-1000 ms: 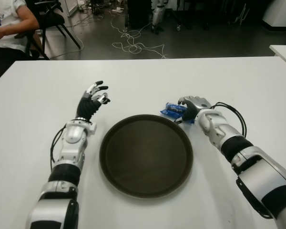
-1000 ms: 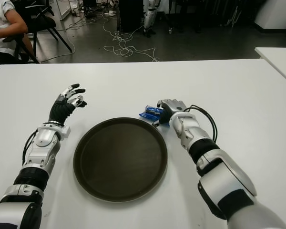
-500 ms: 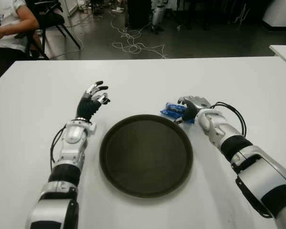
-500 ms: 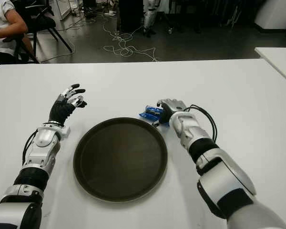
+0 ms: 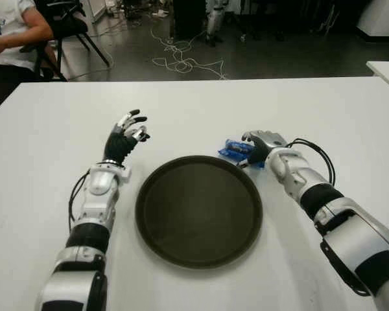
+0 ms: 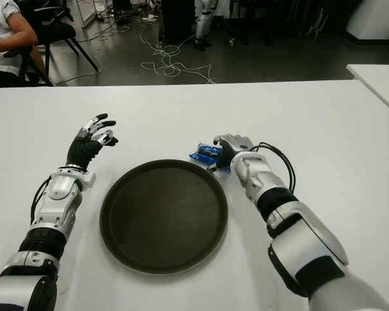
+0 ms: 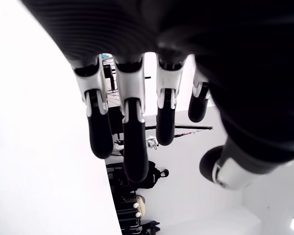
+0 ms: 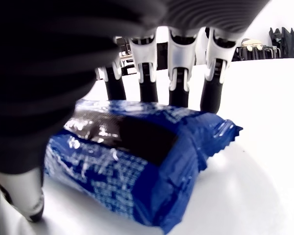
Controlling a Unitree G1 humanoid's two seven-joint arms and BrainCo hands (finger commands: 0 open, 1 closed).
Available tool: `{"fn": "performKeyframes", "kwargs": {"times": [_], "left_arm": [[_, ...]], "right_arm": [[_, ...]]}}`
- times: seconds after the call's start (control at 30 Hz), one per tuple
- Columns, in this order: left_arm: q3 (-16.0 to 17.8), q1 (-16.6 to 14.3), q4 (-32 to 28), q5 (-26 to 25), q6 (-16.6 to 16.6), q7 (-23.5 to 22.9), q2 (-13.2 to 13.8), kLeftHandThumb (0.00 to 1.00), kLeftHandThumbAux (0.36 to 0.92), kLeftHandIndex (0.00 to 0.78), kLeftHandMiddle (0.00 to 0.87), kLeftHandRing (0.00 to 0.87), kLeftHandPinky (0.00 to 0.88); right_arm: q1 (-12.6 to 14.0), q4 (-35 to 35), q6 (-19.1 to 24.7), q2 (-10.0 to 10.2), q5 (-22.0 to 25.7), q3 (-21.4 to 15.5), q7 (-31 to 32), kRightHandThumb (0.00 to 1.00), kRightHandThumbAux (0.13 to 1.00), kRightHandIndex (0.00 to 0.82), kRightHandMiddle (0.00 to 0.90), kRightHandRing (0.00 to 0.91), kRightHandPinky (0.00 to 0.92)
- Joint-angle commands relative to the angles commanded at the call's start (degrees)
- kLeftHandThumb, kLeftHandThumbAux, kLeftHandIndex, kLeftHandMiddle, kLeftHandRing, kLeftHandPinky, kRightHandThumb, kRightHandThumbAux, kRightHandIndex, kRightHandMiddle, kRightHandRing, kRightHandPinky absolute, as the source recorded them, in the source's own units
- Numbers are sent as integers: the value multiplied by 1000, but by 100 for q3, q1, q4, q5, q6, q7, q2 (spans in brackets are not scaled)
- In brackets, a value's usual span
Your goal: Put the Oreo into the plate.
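The fingers [image 8: 178, 83] of the right hand [image 5: 262, 145] are curled over the Oreo packet [image 8: 137, 161], beside the plate [image 5: 199, 210]; the left hand [image 5: 124, 138] is held spread.

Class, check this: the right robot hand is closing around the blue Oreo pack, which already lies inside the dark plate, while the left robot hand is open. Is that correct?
Not quite. The Oreo pack is not in the plate; it sits on the white table just beyond the plate's far right rim, as the left eye view shows. The right robot hand is around it, and the left robot hand is open.
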Motion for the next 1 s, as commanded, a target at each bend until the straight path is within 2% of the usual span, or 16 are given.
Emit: {"fn": "performKeyframes", "kwargs": {"times": [0.1,0.4,0.53,0.63,0.7,0.73,0.77,0.8,1.0], "left_arm": [[-11,-4,12,21,-11,21,8,1000,645,161,231,451,360],[-18,-4,19,23,-26,12,5,1000,645,155,227,451,354],[-42,-3,21,63,-49,26,18,1000,645,159,233,451,360],[-51,-5,27,82,-50,27,26,1000,645,161,233,451,359],[-56,-5,36,87,-57,21,30,1000,645,164,236,451,358],[-55,-6,39,85,-61,16,30,1000,645,165,237,452,351],[-51,-9,43,77,-57,4,30,1000,645,166,238,452,348],[-48,-11,45,72,-53,-5,30,1000,645,165,238,453,347],[-49,-21,36,74,-35,2,20,1000,645,163,238,452,349]], "right_arm": [[-15,33,-18,5,2,2,44,0,672,242,281,301,282],[-25,41,-133,-30,-52,83,145,0,595,95,168,182,166],[-27,40,-231,-76,-130,157,156,0,571,41,128,150,154],[-33,34,-269,-103,-179,191,113,16,566,32,131,155,169],[-45,-37,-296,-148,-215,223,96,60,564,55,171,197,224],[-51,-86,-304,-169,-222,229,105,95,572,104,213,242,280],[-46,-109,-307,-177,-228,235,67,107,574,121,228,259,300],[-41,-120,-308,-181,-232,240,36,132,579,175,260,289,325],[-17,-227,-330,-232,-255,241,-139,172,603,330,374,403,408]]}}
